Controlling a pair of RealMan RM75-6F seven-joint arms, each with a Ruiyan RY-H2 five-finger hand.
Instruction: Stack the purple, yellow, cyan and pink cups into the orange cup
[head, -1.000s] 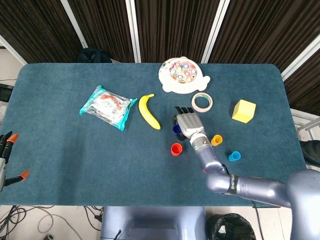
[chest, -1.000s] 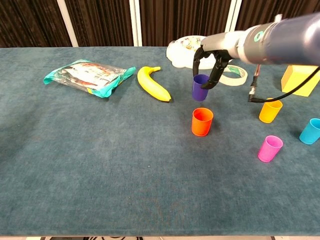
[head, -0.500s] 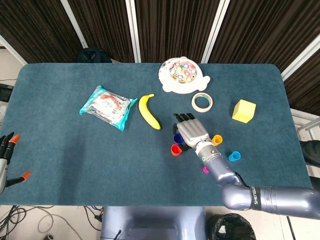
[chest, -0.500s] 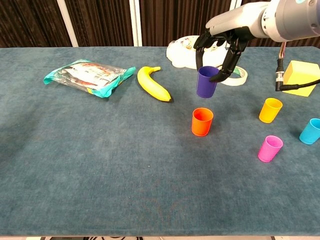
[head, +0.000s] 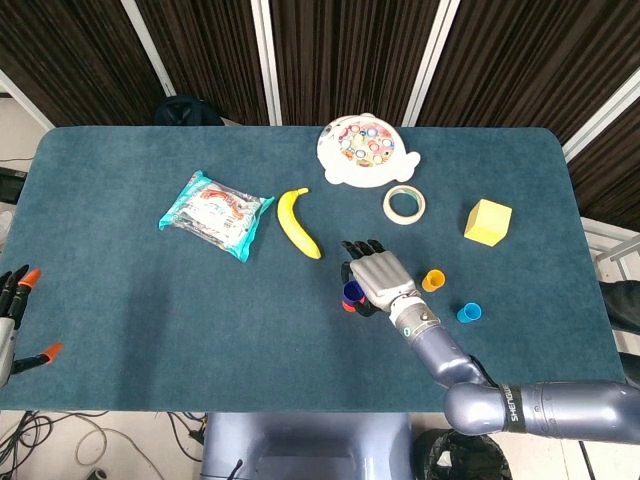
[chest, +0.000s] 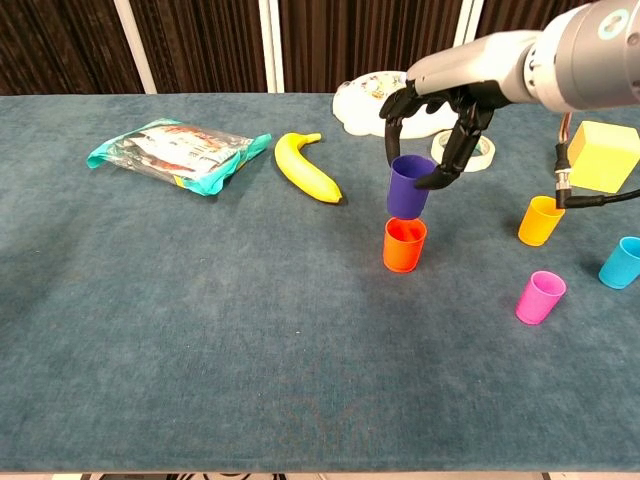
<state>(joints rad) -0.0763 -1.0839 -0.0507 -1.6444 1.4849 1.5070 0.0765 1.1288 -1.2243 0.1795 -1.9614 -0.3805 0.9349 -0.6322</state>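
My right hand (chest: 443, 108) grips the purple cup (chest: 410, 186) from the side and holds it just over the orange cup (chest: 404, 245), its base at the orange rim and a little tilted. From the head view the purple cup's open top shows beside the right hand (head: 377, 277), and only a sliver of the orange cup (head: 346, 306) shows. To the right stand the yellow cup (chest: 540, 220), the pink cup (chest: 540, 296) and the cyan cup (chest: 622, 262), all upright and apart. My left hand (head: 8, 318) hangs off the table's left edge, fingers apart, empty.
A banana (chest: 309, 168) and a snack bag (chest: 178, 146) lie to the left on the blue table (chest: 200, 330). Behind the hand sit a tape roll (chest: 470, 150) and a white toy plate (chest: 372, 100). A yellow block (chest: 600, 157) stands at far right.
My right hand has lifted the purple cup off the table and carried it toward me, then lowered it to just over the orange cup. The left hand has not moved.
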